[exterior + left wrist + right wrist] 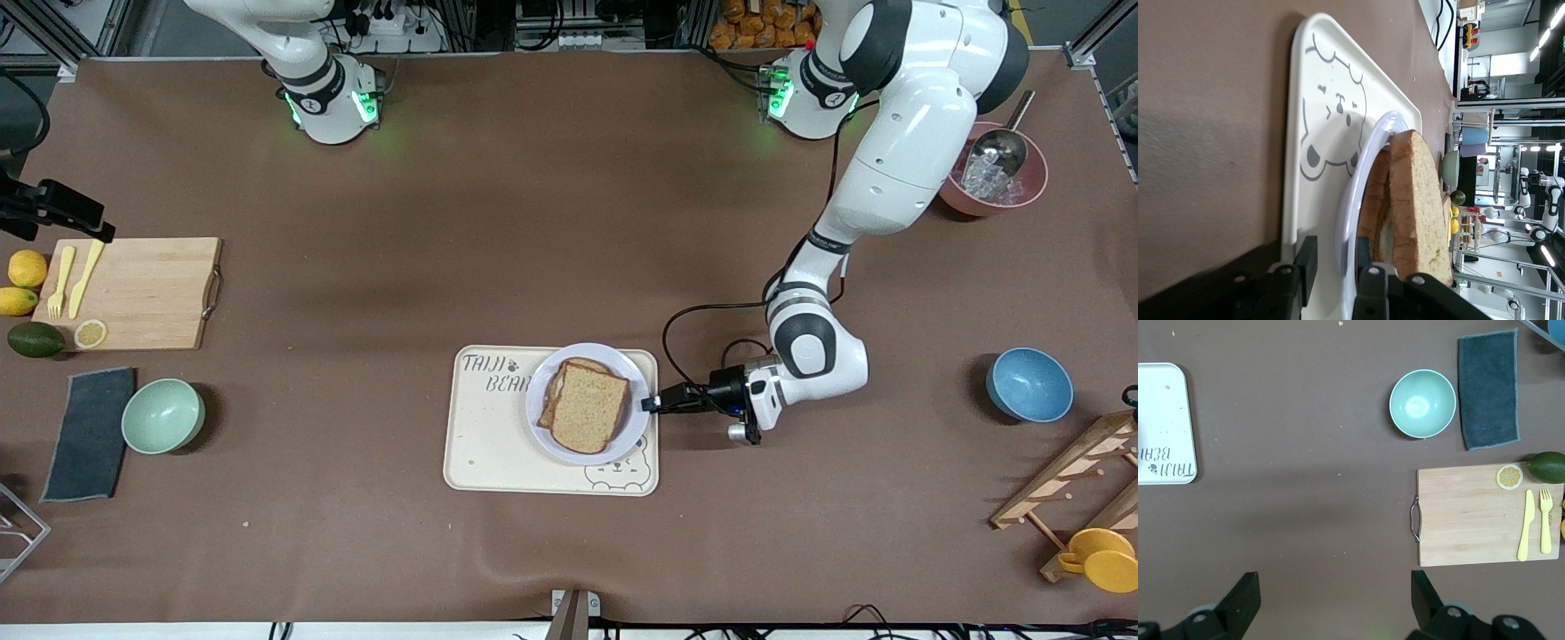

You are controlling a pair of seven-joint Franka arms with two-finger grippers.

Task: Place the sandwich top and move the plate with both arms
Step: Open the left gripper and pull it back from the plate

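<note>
The sandwich top point(589, 407), a speckled tan slice, lies on another slice on the plate point(613, 446), which sits on the bear-printed tray point(498, 444). My left gripper point(653, 404) is low at the plate's edge on the left arm's side. In the left wrist view its jaws point(1333, 260) stand open astride the plate's rim point(1368, 173), one finger under it and one over it beside the bread point(1421, 213). A gap shows between the lower finger and the rim. My right gripper point(1335, 583) is open and empty, high over bare table.
Toward the right arm's end lie a cutting board point(133, 289) with yellow cutlery, a green bowl point(163, 415) and a dark cloth point(89, 433). Toward the left arm's end stand a blue bowl point(1029, 384), a pink ice bowl point(996, 182) and a wooden rack point(1076, 480).
</note>
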